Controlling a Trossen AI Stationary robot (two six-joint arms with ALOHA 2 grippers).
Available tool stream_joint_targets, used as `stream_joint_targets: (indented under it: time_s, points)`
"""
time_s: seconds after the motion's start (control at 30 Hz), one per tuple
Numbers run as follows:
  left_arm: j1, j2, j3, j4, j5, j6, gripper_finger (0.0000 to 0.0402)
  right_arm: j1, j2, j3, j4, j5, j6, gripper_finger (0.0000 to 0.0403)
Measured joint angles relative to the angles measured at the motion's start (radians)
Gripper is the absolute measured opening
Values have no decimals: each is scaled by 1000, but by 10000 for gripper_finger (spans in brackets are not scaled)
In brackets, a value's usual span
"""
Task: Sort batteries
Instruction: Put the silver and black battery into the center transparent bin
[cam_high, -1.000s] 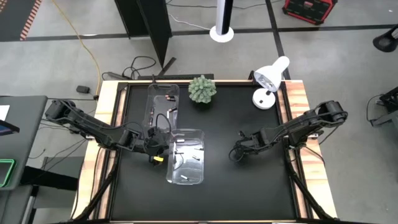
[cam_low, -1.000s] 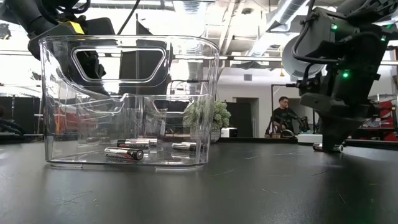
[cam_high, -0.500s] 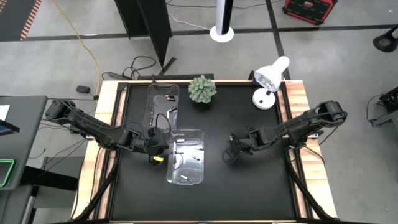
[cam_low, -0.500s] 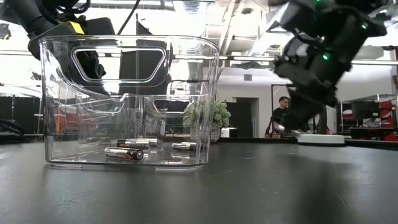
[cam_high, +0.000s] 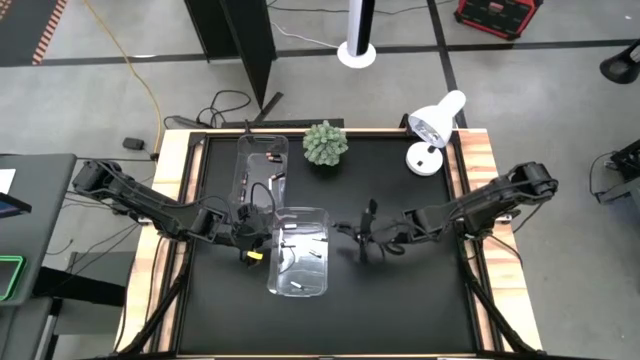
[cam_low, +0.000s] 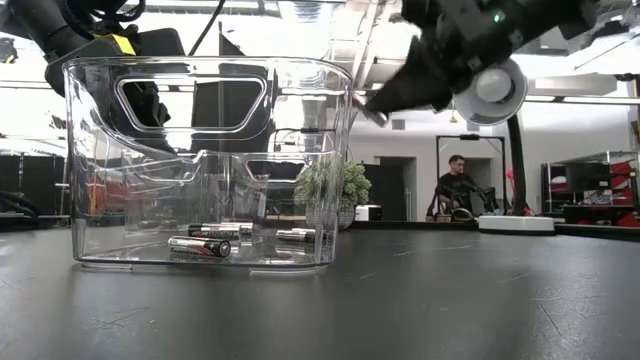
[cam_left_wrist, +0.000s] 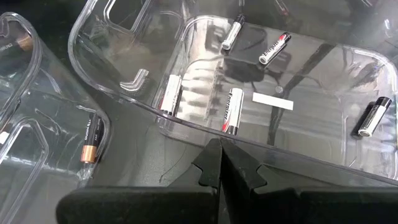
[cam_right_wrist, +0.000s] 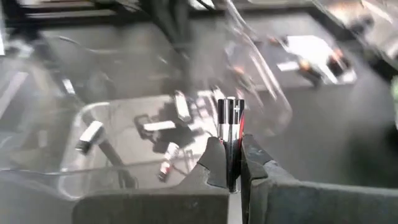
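Right gripper (cam_right_wrist: 229, 163): clamped on one battery (cam_right_wrist: 229, 121), raised above the table just beside the near bin (cam_high: 300, 250).
Held battery: slim cylinder, silver and black with a red band, standing upright between the fingers.
Left gripper (cam_left_wrist: 221, 163): fingers pressed together, holding nothing, at the near bin's outer wall.
Near bin: silver-and-black batteries (cam_left_wrist: 232, 111) lie flat on its floor.
Far bin (cam_high: 260, 165): holds a dark, copper-ended battery (cam_left_wrist: 90, 140).
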Motion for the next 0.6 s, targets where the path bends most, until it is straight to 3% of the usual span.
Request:
stream_joint_targets:
  time_s: [0.3,0.6]
  points:
    - [0,0,0,0,0,4,2,1,1,3,141,-59,-59,5]
    - [0,0,0,0,0,0,2,-3,36,164,39,-107,-113,5]
